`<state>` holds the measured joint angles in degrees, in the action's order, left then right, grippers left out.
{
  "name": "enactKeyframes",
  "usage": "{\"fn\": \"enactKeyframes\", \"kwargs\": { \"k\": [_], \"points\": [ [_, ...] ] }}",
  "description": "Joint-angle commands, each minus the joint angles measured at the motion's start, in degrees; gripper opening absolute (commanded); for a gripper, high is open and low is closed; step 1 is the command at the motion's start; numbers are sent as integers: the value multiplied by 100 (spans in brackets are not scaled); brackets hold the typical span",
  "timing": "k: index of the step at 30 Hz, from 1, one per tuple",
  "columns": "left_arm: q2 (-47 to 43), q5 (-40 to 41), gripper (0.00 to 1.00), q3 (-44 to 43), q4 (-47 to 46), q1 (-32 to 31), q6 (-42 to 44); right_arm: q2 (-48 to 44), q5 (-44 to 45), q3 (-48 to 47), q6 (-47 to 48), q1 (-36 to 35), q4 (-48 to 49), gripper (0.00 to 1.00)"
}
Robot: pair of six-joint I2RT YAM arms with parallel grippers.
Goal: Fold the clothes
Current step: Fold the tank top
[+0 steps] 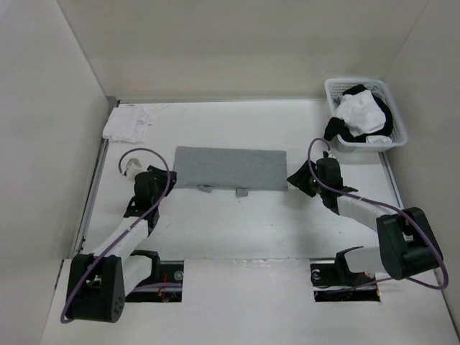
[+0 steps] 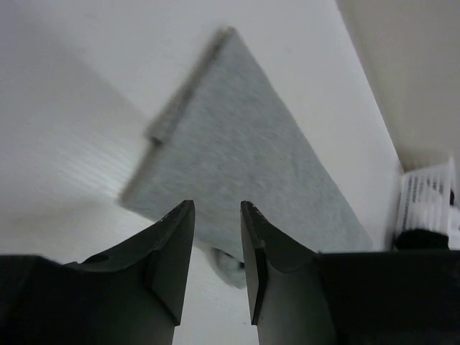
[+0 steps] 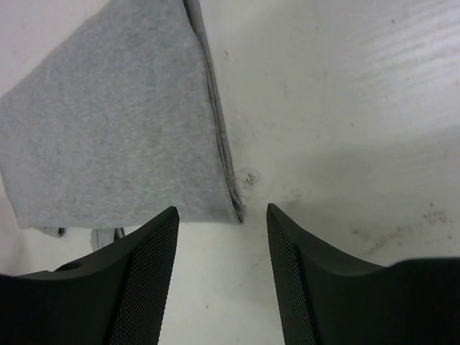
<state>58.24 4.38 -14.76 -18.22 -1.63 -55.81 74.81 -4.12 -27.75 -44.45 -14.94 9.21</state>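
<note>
The table (image 1: 237, 230) is a bare white board, scuffed and speckled in the right wrist view, shut in by plain white walls (image 1: 237, 50) on the left, at the back and on the right; the clothes (image 1: 230, 168) lie about mid-table, one grey garment folded flat into a long rectangle; its long axis runs left to right, nearly parallel to the back wall, with its short ends facing one arm each; two small bits of fabric stick out from under its near long edge. Beyond it there is one folded white cloth (image 1: 128, 122) in the far left corner and one white basket (image 1: 368, 146) in the far right corner; the basket holds one white garment (image 1: 359, 113) and one black garment (image 1: 333, 129), the black one drooping over the rim. Two arms reach in from the near edge; the left gripper (image 2: 217, 210) hangs at the garment's left end, its fingers (image 2: 176, 244) parted by a narrow gap with nothing between them; the right gripper (image 3: 223, 215) sits at the right end, its fingers (image 3: 147, 259) spread wider, the folded corner of the grey fabric just ahead of the tips and not pinched.
</note>
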Motion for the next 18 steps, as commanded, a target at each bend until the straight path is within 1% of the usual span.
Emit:
{"fn": "enactKeyframes", "kwargs": {
  "k": [1,3,4,7,8,9,15,16,17,18],
  "points": [
    [221,535,30,-859,-173,-1217,166,445,-159,-529,24,101,529,57],
    [678,852,30,-1255,-252,-1991,368,814,-343,-740,41,153,564,56],
    [889,941,30,-1405,-322,-2256,456,990,-413,-828,33,180,564,55],
    [1321,951,30,-1634,-551,-2706,571,1474,-589,-1030,-2,189,652,52],
    [1383,924,30,-1644,-603,-2768,606,1606,-660,-1083,-20,189,678,50],
    [1401,907,30,-1635,-621,-2803,624,1807,-756,-1179,-64,189,704,46],
    [1094,757,29,-1302,-630,-2812,738,2187,-871,-1496,-257,163,635,41],
    [1032,740,28,-1257,-630,-2812,747,2283,-897,-1566,-301,110,608,39],
    [962,713,28,-1213,-630,-2812,747,2415,-889,-1628,-397,14,625,33],
    [909,678,28,-1187,-630,-2812,738,2529,-863,-1663,-485,-22,669,24]
  ]
}}
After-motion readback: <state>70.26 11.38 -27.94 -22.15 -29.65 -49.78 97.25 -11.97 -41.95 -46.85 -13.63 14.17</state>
